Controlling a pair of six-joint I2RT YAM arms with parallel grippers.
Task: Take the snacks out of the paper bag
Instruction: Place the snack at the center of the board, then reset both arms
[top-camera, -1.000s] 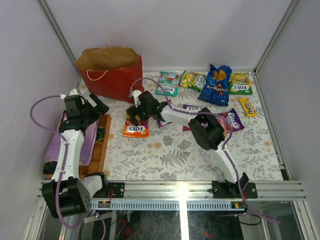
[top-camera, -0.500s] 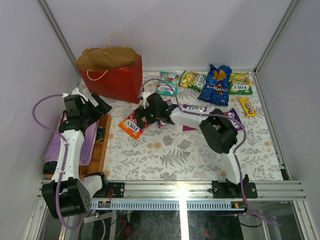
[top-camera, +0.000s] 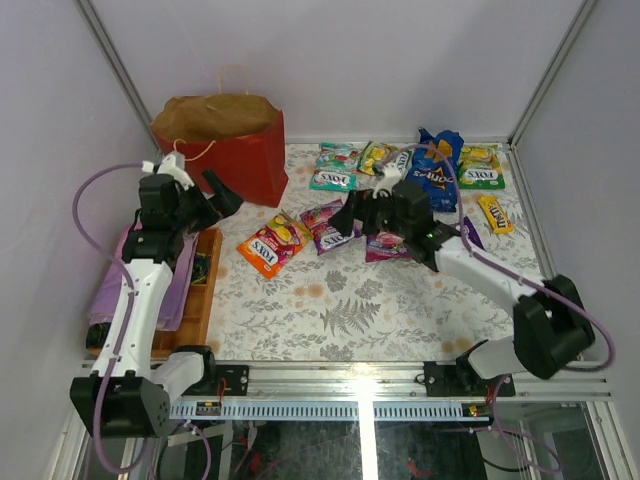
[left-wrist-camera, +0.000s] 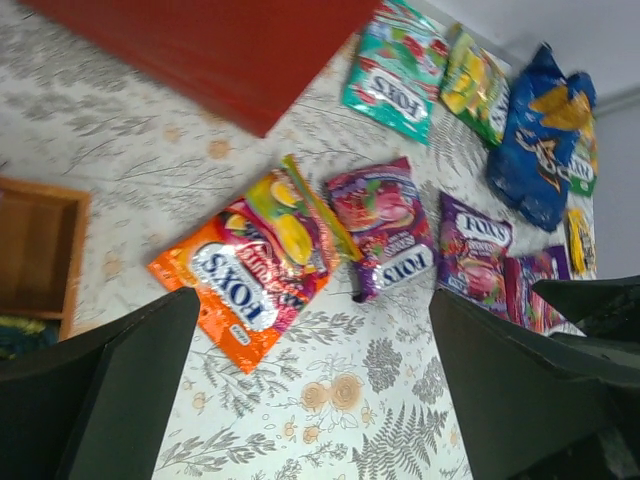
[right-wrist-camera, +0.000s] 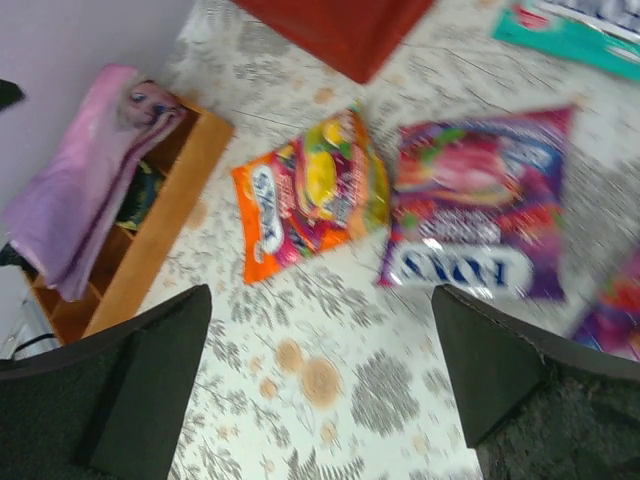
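Observation:
The red paper bag (top-camera: 222, 150) stands upright at the back left, its brown mouth crumpled, its inside hidden. Snacks lie on the cloth: an orange packet (top-camera: 266, 247) and a purple-pink packet (top-camera: 325, 222) in the middle, teal packets (top-camera: 335, 166), green-yellow packs (top-camera: 385, 158), a blue chip bag (top-camera: 437, 170) and a yellow bar (top-camera: 495, 213) further back. My left gripper (top-camera: 215, 198) hangs open beside the bag's front corner. My right gripper (top-camera: 352, 212) is open just right of the purple-pink packet (right-wrist-camera: 480, 215), above the cloth. Both wrist views show the orange packet (left-wrist-camera: 250, 265) (right-wrist-camera: 300, 195) ahead of empty jaws.
A wooden tray (top-camera: 203, 285) runs along the left edge with a folded purple cloth (top-camera: 110, 290) lying in it. More purple packets (top-camera: 465, 238) lie under the right arm. Grey walls and metal frame posts close in the table on three sides.
My right gripper has drawn back to the right, away from the orange packet, which now lies turned on the cloth. The left gripper has moved up toward the bag.

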